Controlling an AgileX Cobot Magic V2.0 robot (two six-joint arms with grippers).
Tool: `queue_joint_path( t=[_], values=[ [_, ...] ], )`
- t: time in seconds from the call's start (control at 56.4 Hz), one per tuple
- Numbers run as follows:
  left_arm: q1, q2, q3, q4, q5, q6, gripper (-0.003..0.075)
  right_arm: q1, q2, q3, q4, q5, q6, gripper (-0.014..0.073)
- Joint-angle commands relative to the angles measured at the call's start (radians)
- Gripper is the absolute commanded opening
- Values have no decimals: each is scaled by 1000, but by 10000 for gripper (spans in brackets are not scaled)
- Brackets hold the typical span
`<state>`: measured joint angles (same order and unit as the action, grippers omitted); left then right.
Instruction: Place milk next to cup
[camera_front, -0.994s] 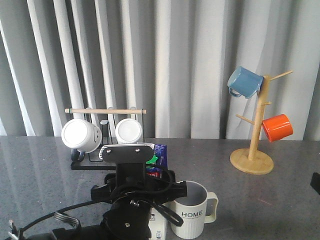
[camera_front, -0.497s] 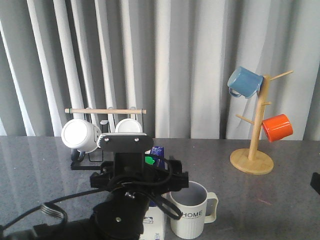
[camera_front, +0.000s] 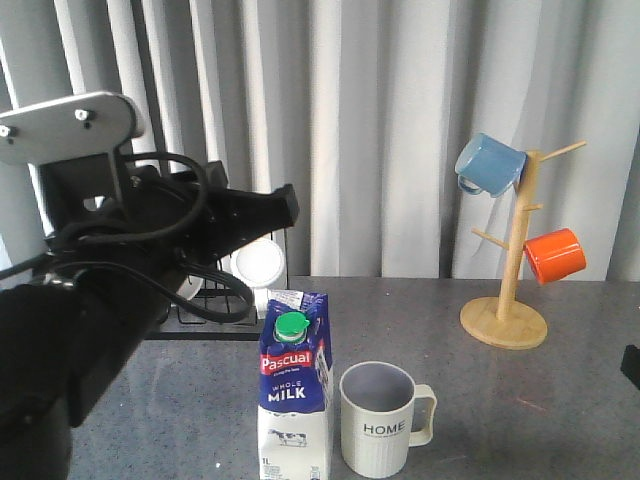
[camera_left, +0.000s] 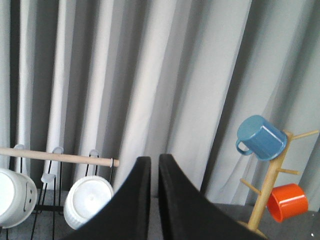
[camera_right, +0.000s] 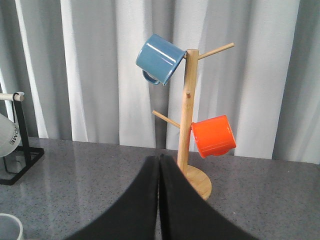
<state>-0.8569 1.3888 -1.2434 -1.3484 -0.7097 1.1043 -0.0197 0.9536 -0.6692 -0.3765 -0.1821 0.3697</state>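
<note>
The milk (camera_front: 295, 400), a blue-and-white carton with a green cap, stands upright on the grey table just left of the cup (camera_front: 378, 420). The cup is a ribbed pale mug marked "HOME". A narrow gap shows between carton and mug. My left arm (camera_front: 110, 280) is raised high at the left, well clear of the milk. In the left wrist view my left gripper (camera_left: 154, 159) holds nothing, and only a thin slit shows between its fingers. My right gripper (camera_right: 158, 157) is pressed shut and empty, facing the mug tree. The right arm barely shows in the front view.
A wooden mug tree (camera_front: 512, 270) stands at the back right with a blue mug (camera_front: 490, 165) and an orange mug (camera_front: 555, 255). A black rack (camera_left: 47, 200) with white mugs (camera_front: 258, 265) sits behind the milk. Grey curtains close off the back.
My left arm has risen and swung up to the left, away from the milk. The carton, earlier hidden behind the arm, now stands free beside the cup.
</note>
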Motion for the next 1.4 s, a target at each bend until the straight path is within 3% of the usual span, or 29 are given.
queue_joint_path(
  t=[0.0, 0.089, 0.213, 0.319, 0.479, 0.585, 0.639, 0.834, 0.923, 1.189, 1.384],
  values=[
    [-3, -58, -28, 51, -20, 4, -7, -5, -14, -33, 0, -66, -2, -8],
    [-3, -63, -28, 50, -19, -3, -7, -5, -14, -33, 0, -66, -2, -8],
    [-6, -66, -64, 128, 83, -142, -7, -5, -14, -33, 0, -66, -2, -8],
    [-16, -66, -152, 257, 311, -302, -7, -5, -14, -33, 0, -66, -2, -8],
    [-54, -66, -265, 503, 792, -410, -6, -5, -14, -33, 0, -66, -2, -8],
    [-65, -66, -260, 637, 938, -491, -6, -5, -14, -33, 0, -66, -2, -8],
    [-64, -75, -234, 749, 974, -604, -6, -5, -14, -33, 0, -66, -2, -8],
    [-25, -205, 22, 1235, 940, -1124, -6, -5, -12, -33, 0, -66, -2, -8],
    [34, -300, 167, 1337, 895, -1237, -6, -5, -11, -33, 0, -64, -2, -8],
    [384, -656, 625, 1227, 582, -1173, -6, -5, -11, -33, 0, -64, -2, -8],
    [572, -946, 924, 1348, 456, -1168, -6, -5, -11, -33, 0, -64, -2, -8]
  ],
)
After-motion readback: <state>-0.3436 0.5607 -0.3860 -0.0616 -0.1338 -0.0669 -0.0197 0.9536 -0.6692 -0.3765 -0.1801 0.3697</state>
